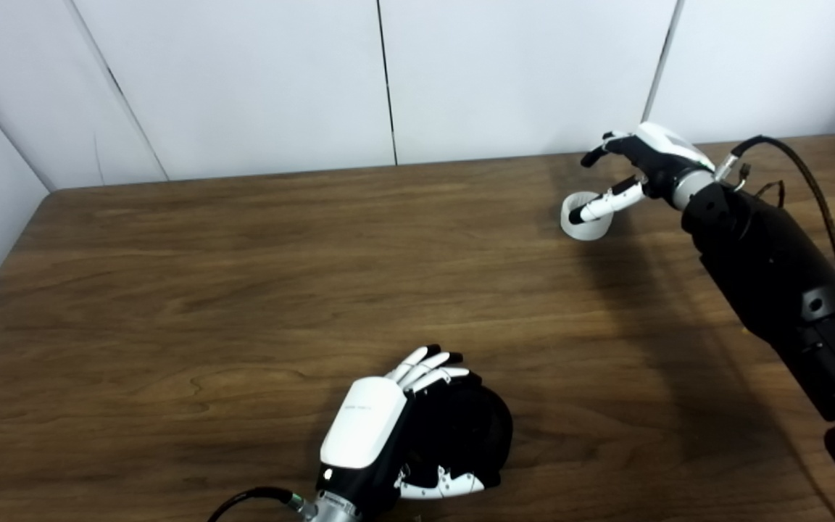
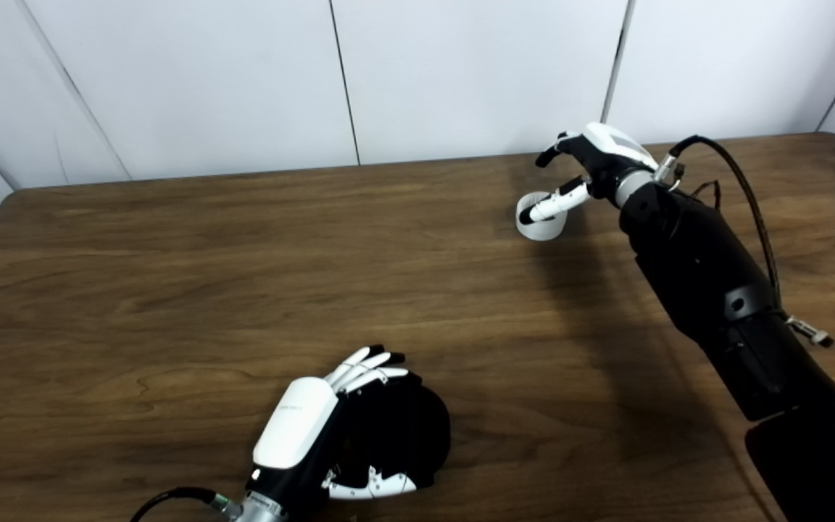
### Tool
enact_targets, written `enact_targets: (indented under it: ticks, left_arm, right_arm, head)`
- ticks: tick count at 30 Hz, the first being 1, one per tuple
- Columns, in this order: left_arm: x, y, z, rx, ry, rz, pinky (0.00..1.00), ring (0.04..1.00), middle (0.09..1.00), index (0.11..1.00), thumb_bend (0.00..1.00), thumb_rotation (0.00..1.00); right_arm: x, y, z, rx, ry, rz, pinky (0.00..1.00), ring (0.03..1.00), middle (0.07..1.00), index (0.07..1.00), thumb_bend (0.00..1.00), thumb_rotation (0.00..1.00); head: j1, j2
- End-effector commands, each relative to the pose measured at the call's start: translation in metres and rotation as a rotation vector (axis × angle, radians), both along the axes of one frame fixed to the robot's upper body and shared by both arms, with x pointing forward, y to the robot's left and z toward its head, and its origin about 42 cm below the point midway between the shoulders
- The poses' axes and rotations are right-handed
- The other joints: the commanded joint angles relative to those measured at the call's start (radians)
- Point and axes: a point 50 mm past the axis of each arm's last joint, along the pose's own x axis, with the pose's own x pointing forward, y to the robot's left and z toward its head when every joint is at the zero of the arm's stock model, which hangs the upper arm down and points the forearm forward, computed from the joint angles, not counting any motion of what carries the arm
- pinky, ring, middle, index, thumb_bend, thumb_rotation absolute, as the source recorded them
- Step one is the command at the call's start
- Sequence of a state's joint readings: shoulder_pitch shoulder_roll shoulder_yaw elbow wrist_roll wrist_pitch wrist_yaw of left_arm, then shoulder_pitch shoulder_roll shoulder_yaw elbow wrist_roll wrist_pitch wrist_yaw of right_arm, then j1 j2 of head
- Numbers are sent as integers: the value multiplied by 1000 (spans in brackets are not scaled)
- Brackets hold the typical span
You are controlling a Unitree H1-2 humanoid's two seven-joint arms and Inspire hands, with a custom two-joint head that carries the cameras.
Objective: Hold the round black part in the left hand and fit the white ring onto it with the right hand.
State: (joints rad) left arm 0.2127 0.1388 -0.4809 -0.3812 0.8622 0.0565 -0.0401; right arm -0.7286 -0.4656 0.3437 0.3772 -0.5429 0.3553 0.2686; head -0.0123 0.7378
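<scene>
We see a dark wood-grain table (image 1: 207, 290) set against white wall panels (image 1: 243, 80) with dark seams. Near its front edge our left hand (image 1: 388, 428) wraps its fingers around the round black part (image 1: 479, 428), which rests on the table. Toward the far right our right hand (image 1: 628, 177) hovers, fingers spread and holding nothing, one fingertip crossing the white ring (image 1: 586, 217) lying on the wood.
</scene>
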Motion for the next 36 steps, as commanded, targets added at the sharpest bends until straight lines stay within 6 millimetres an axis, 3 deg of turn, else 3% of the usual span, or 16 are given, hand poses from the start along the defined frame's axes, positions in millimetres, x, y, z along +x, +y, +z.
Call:
enact_targets:
  ticks: [1, 16, 36]
  left_arm:
    - [-4, -3, -13, 33, 82, 2, 795, 932, 875, 717, 822, 388]
    - [-3, -2, -13, 29, 75, 3, 796, 934, 878, 721, 820, 407]
    - [-3, -4, -11, 25, 69, 3, 793, 932, 877, 718, 820, 399]
  right_arm:
    - [12, -5, 38, -29, -83, -4, 894, 1000, 963, 764, 944, 347]
    - [9, -13, 22, -55, -27, -4, 886, 1000, 956, 750, 943, 356]
    - [7, -7, 4, -45, -15, 6, 915, 1000, 955, 752, 943, 374]
  head:
    - [-1, 1]
    - [-5, -3]
    - [-2, 0]
